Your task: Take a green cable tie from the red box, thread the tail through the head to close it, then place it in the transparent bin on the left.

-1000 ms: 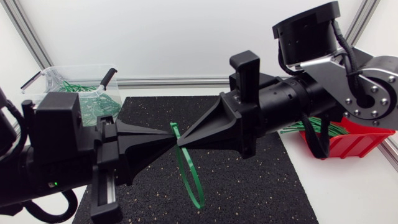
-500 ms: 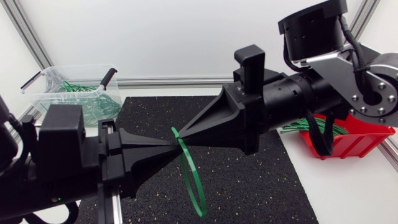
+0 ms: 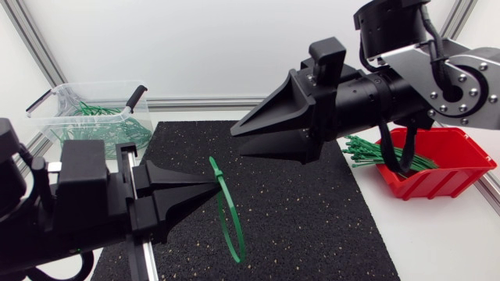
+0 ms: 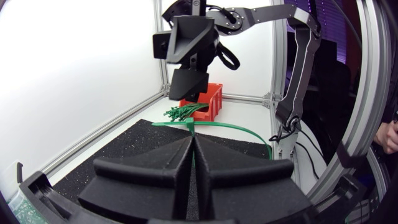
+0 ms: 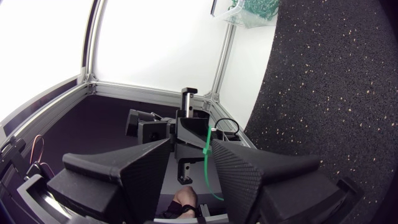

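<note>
My left claw (image 3: 209, 187) is clamped on the looped green tie (image 3: 226, 215), which hangs over the middle of the black speckled mat (image 3: 312, 226). My right claw (image 3: 238, 140) sits just beyond it towards one o'clock, fingers apart and holding nothing. On the white tabletop (image 3: 437, 234), the bin (image 3: 58, 129) is at ten o'clock and the red box (image 3: 449, 168) with spare ties (image 3: 371, 150) at three.

Our left gripper (image 3: 212, 186) leaves in view where the cable tie (image 3: 237, 254) closes, and our right arm (image 3: 375, 94) covers part of the red box (image 3: 449, 178).
</note>
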Action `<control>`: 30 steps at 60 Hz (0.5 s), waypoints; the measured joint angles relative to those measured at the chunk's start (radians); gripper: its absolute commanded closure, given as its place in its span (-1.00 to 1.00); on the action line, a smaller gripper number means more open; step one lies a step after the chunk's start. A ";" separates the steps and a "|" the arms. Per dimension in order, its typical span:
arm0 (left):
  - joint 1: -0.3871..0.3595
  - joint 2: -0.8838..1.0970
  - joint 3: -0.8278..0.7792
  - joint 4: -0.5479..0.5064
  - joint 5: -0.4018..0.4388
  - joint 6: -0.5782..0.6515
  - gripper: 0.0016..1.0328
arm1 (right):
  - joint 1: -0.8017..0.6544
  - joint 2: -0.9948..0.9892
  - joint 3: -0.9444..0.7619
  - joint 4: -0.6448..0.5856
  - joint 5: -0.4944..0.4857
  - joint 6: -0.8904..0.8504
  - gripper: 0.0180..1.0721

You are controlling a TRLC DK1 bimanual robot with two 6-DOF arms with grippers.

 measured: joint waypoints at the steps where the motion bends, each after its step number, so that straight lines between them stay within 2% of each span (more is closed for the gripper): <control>1: -0.005 0.000 0.000 0.000 -0.008 0.006 0.93 | 0.003 0.010 0.003 -0.006 0.000 -0.010 -0.03; 11: -0.074 0.003 0.000 -0.001 -0.087 0.068 0.93 | 0.044 0.092 0.019 -0.071 -0.003 -0.099 -0.02; 17: -0.092 0.006 0.000 -0.002 -0.095 0.086 0.93 | 0.061 0.105 0.019 -0.078 -0.003 -0.119 0.01; 26: -0.092 0.013 0.000 -0.003 -0.099 0.093 0.93 | 0.076 0.105 0.021 -0.079 -0.003 -0.141 0.50; 30: -0.092 0.013 0.000 -0.003 -0.099 0.093 0.93 | 0.076 0.104 0.021 -0.079 -0.003 -0.151 0.54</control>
